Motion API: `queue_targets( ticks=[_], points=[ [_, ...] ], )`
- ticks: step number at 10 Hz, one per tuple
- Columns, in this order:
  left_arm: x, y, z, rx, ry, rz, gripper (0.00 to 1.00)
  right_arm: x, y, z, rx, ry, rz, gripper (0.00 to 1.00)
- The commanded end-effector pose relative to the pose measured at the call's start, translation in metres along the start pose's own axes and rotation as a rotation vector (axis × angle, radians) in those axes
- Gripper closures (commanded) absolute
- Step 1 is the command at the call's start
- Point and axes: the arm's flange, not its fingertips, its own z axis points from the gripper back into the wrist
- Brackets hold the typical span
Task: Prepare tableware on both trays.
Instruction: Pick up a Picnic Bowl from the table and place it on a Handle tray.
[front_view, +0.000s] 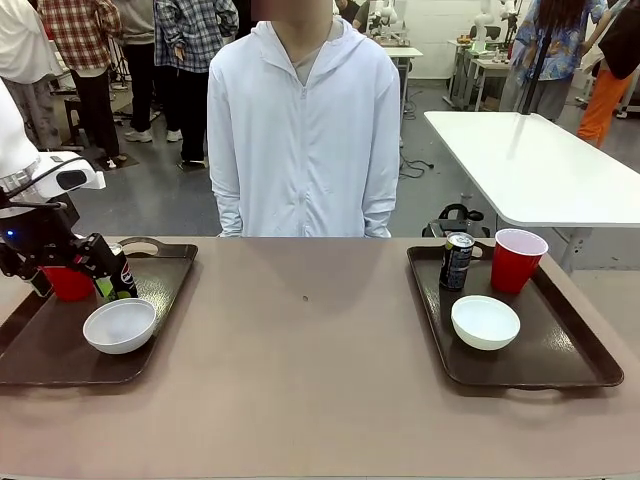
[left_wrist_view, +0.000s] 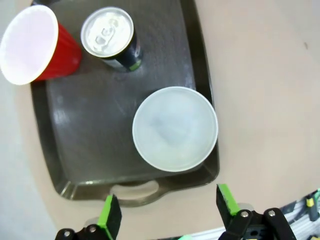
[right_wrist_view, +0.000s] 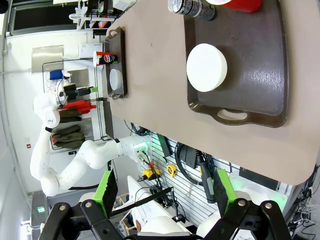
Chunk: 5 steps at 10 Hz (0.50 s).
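Note:
On the left tray (front_view: 40, 355) stand a red cup (front_view: 68, 284), a black can (front_view: 124, 274) and a white bowl (front_view: 120, 325). My left gripper (front_view: 100, 268) hovers over this tray by the cup and can. From the left wrist, its open fingers (left_wrist_view: 167, 215) hold nothing, above the tray's handle (left_wrist_view: 135, 189), with the bowl (left_wrist_view: 175, 128), can (left_wrist_view: 110, 37) and cup (left_wrist_view: 32, 47) below. The right tray (front_view: 585, 355) carries a can (front_view: 457, 260), a red cup (front_view: 518, 259) and a bowl (front_view: 485, 321). My right gripper (right_wrist_view: 165, 192) is open, high off to the side of that tray (right_wrist_view: 260, 75).
A person in a white hooded jacket (front_view: 305, 130) stands at the table's far edge, arms down. Bare brown tabletop (front_view: 305, 340) lies between the trays. A white table (front_view: 540, 165) stands farther back on the right.

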Motion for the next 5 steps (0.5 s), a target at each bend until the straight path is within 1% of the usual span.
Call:
queue_targets(
  ticks=[1, 5],
  points=[
    [0.0023, -0.0022, -0.0063, 0.013, 0.007, 0.002, 0.00, -0.0014, -0.0009, -0.0019, 0.014, -0.001, 0.016, 0.00],
    [0.0023, -0.0022, -0.0063, 0.013, 0.007, 0.002, 0.00, -0.0014, -0.0009, -0.0019, 0.014, -0.001, 0.016, 0.00]
  ],
)
